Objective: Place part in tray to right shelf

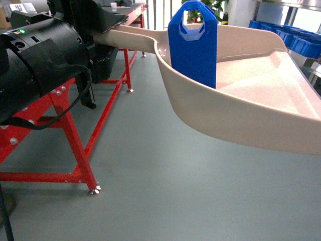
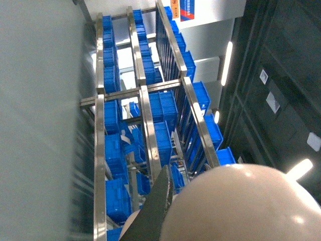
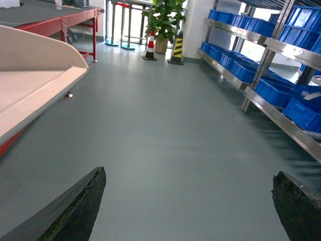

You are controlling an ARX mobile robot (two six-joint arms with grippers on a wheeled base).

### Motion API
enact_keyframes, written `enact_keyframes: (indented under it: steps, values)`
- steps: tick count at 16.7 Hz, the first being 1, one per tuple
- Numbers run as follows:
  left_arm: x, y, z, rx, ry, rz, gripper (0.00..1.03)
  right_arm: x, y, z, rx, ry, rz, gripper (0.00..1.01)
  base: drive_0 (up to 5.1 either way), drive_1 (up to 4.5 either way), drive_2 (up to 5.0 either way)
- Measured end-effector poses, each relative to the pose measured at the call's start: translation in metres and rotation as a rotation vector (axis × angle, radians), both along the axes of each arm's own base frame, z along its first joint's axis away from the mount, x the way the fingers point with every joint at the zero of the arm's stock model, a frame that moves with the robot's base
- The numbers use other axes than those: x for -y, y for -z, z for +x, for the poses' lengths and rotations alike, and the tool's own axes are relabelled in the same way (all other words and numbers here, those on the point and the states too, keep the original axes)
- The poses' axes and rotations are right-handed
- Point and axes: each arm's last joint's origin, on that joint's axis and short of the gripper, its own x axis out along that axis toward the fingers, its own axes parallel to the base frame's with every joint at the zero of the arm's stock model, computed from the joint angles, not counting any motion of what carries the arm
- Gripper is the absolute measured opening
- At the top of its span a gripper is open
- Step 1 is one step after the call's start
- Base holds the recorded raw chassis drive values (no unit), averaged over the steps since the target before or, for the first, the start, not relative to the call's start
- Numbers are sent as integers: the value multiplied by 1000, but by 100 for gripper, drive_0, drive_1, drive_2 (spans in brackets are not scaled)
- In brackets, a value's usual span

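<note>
Tray point(image 1: 261, 105) held in the air over the grey floor point(image 1: 150, 175), carrying one blue part point(image 1: 193, 45).
Part stands upright near the tray's handle end; left gripper point(image 1: 100, 35) pinches the handle; right gripper point(image 3: 188, 211) spread, empty; blue crates point(image 3: 281, 85) fill the far shelves.

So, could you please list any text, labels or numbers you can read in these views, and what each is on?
None can be read.
Red-and-blue sign above the shelving: lettering too blurred.
White tags on the dark cabinet: too small.
Blue part and tray: no markings visible.
</note>
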Motion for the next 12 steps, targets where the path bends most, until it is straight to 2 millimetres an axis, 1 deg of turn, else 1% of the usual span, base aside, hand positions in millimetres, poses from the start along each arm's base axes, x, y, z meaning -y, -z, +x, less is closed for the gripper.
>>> enact_keyframes:
  steps: [12]
  values:
    - [1, 0, 0, 0, 3, 0, 13, 0, 0, 0, 2, 0, 0, 98, 499, -235, -250]
